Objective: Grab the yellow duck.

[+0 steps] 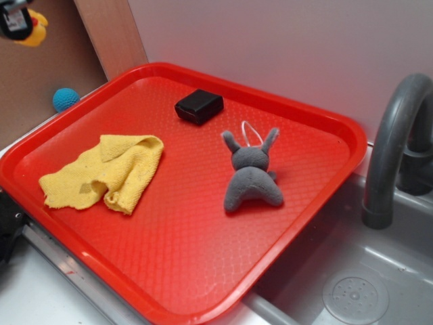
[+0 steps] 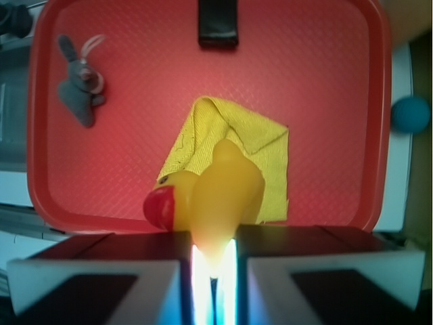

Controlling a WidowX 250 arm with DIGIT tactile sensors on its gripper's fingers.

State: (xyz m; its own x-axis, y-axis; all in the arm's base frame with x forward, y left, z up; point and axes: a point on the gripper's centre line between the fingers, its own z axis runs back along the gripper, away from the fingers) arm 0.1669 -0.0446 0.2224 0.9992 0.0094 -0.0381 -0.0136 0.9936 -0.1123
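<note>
Claw (image 2: 215,254) closed to a narrow slit, pinching the yellow duck (image 2: 216,196) between both fingers (image 2: 101,267), high above the red tray (image 2: 379,101). Glossy yellow body, red beak, tiny dark eye. In the wrist view, beak aimed left, tail up, long axis running away from the fingers. Below: yellow cloth (image 2: 237,145), grey plush toy (image 2: 81,84).

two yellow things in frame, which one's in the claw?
The yellow duck, the small glossy one with the red beak, pinched in the claw and lifted above the tray. The yellow knitted cloth lies crumpled on the tray.
</note>
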